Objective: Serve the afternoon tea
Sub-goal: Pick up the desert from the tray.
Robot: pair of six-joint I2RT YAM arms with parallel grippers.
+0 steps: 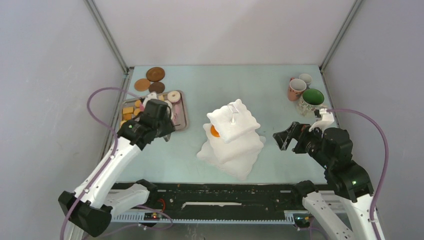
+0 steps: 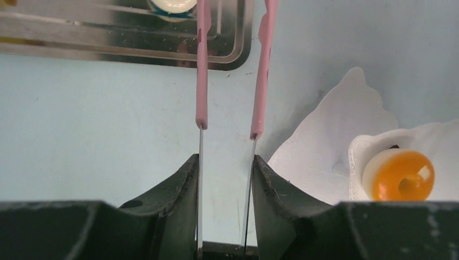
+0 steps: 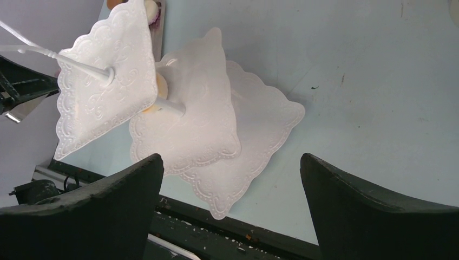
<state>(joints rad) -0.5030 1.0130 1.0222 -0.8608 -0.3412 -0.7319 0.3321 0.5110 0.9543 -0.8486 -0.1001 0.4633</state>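
Observation:
The white three-tier stand (image 1: 235, 135) stands mid-table, and an orange-iced donut (image 1: 215, 131) lies on its middle tier, also in the left wrist view (image 2: 403, 174). My left gripper (image 1: 167, 119) hovers at the grey tray's near right corner, shut on the pink tongs (image 2: 202, 81), whose arms reach over the tray toward a white donut (image 2: 172, 5); their tips are out of frame. My right gripper (image 1: 281, 137) is open and empty to the right of the stand (image 3: 216, 119). Three mugs wait at the far right: pink (image 1: 296, 89), small pale (image 1: 305, 79), green-inside (image 1: 312, 99).
The grey metal tray (image 1: 182, 116) at the left holds a donut (image 1: 174, 96) and yellow and orange pieces (image 1: 129, 111). Brown coasters (image 1: 155, 74) lie behind it. Grey walls close in both sides, and a black rail (image 1: 225, 192) runs along the near edge.

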